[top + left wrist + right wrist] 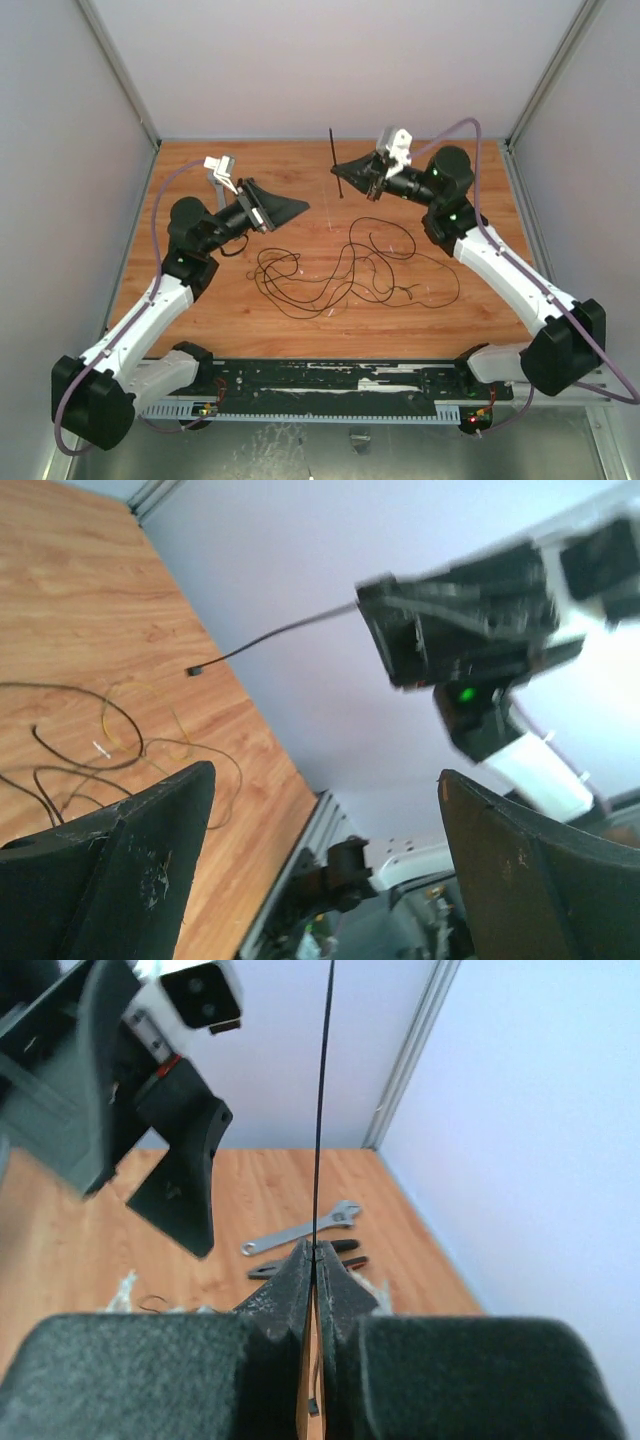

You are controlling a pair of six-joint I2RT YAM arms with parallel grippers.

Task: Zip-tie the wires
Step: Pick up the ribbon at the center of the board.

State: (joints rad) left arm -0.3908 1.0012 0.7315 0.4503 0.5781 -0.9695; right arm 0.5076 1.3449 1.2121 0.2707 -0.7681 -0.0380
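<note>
Table [300,160]: wood top.
Wires [345,268]: loose tangle at centre, nearer than both grippers, untouched.
Left gripper [298,207]: jaws wide, empty, raised left of centre.
Right gripper [340,172]: pinched tight on the zip tie [332,148], which stands upright at far centre, clear of the wires.
Handling note: likely best to bunch the strands first and keep the pinch firm, since the thin strip could swivel.

Wooden table [290,165], wrench [297,1229], perhaps pliers [280,1268] beside
</note>
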